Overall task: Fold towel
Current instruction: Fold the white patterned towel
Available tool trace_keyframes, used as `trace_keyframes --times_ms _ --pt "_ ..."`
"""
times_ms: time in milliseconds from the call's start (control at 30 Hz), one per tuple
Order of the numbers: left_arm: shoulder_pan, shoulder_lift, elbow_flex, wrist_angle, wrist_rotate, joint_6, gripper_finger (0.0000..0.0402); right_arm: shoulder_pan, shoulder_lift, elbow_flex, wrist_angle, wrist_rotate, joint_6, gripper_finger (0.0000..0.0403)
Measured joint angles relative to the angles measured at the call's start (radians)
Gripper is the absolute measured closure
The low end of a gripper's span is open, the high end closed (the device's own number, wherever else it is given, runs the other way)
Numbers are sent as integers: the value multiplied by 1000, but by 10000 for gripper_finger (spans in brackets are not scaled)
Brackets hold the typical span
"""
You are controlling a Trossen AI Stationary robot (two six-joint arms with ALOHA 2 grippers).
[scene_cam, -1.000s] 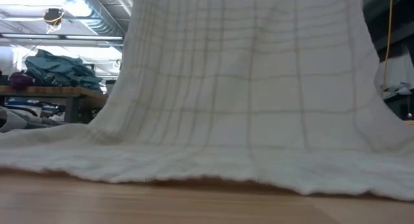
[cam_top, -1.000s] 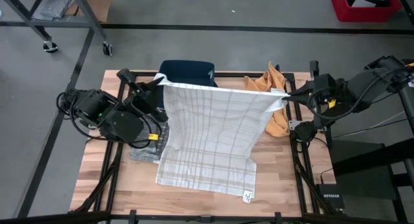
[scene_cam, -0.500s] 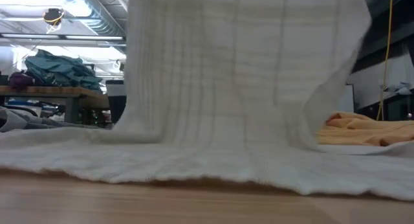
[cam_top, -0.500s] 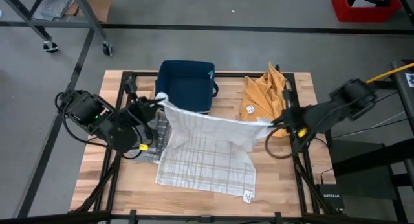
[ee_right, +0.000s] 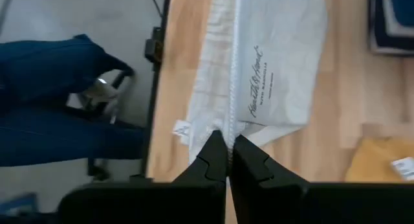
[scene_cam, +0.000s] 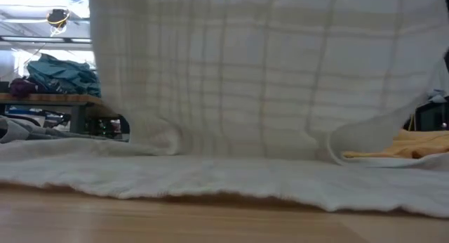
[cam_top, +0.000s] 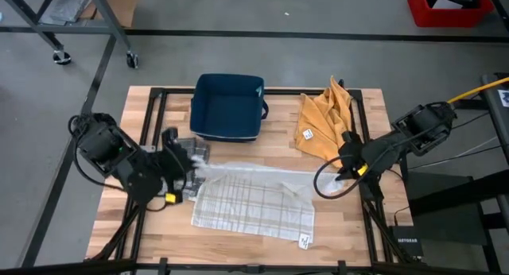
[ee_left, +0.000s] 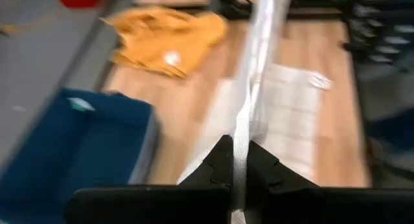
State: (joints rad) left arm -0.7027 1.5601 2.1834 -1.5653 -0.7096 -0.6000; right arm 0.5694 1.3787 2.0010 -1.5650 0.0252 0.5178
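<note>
Towel (cam_top: 253,197) is lying at lower centre of the counter (cam_top: 350,227), its near hem stopping short of the counter's lower edge. Bare wood is showing along that edge and lower right. Left tool (cam_top: 193,168) is pinching the towel's upper-left corner, jaws narrow. Right tool (cam_top: 340,174) is gripping the upper-right corner, likewise narrow. Blue bin (cam_top: 227,106) is sitting at upper centre and orange cloth at upper right. Against 1 second earlier, both corners are now lower, nearer the hem.
</note>
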Motion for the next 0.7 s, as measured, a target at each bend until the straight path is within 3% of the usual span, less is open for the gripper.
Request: trace_keyframes --times_ms 167,367,700 --pt "-23 46 0 -5 130 -64 401 1 38 1 -5 -58 35 398" --pt "-56 95 0 -8 204 -109 401 4 106 1 -8 -130 35 398" --pt "-130 125 0 4 246 -257 401 138 184 1 27 -92 103 398"
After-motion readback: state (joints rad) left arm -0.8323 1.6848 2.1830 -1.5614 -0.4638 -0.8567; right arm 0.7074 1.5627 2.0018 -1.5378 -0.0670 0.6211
